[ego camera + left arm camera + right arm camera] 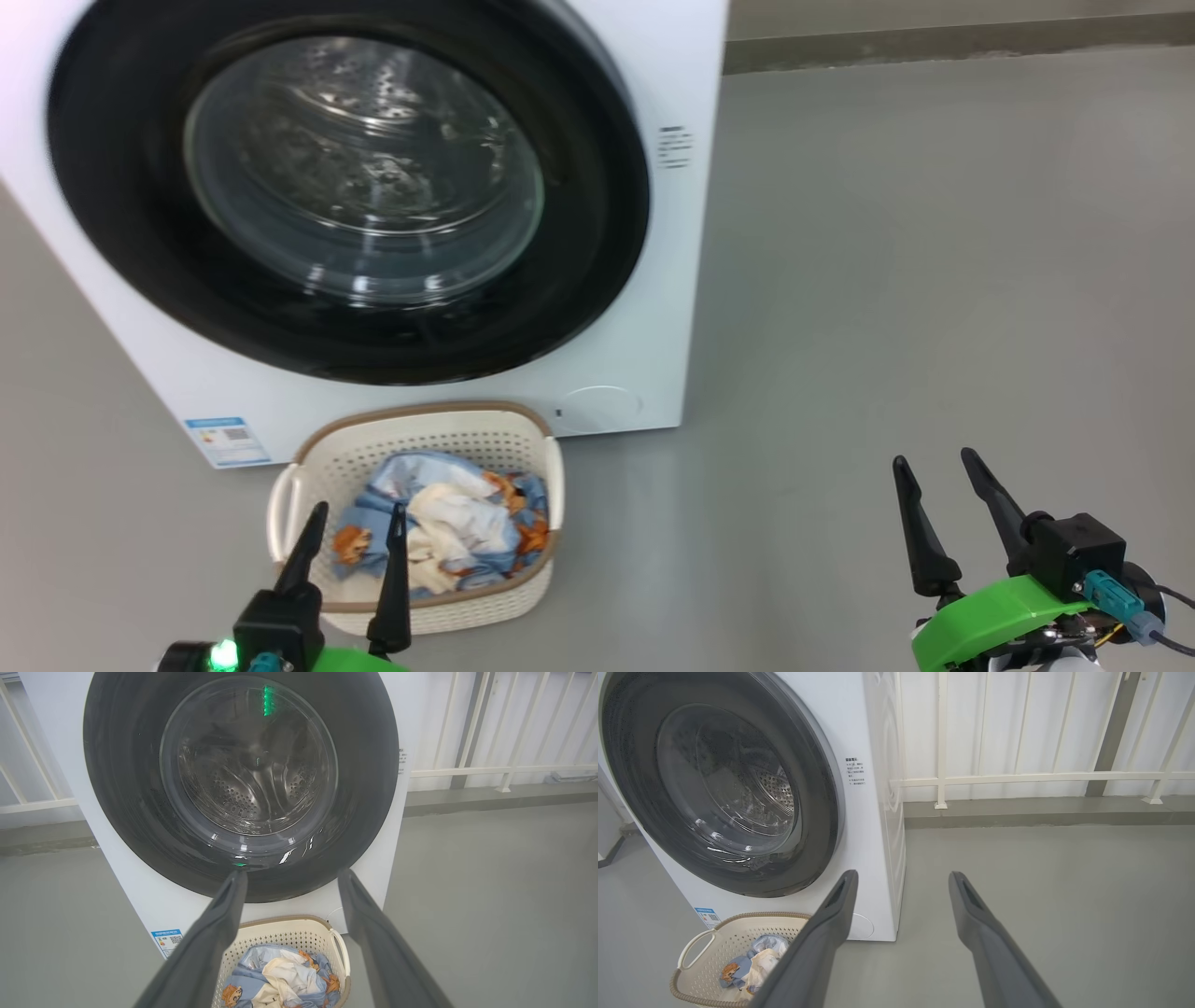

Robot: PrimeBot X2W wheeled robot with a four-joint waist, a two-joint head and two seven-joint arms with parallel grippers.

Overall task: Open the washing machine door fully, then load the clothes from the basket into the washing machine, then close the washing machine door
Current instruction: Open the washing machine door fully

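"While you look down from the head, what is there?"

"You see a big, white, boxy washing machine (667, 308). Its round washing machine door (359, 177) is shut, with a shiny black rim and bulging clear glass. At six o'clock from the door sits the basket (425, 439), cream plastic full of little holes, with a brown woven rim. Soft blue and cream clothes (467, 523) lie bunched inside."

"And your grippers?"

"Your left gripper (360, 507), at seven o'clock, shows against the basket. Its fingers are spread wide and hold nothing. Your right gripper (932, 455), at five o'clock, is spread wide too, over smooth grey floor (887, 280), touching nothing."

"What do your wrist views add?"

"A white railing (1017, 777) behind the machine."
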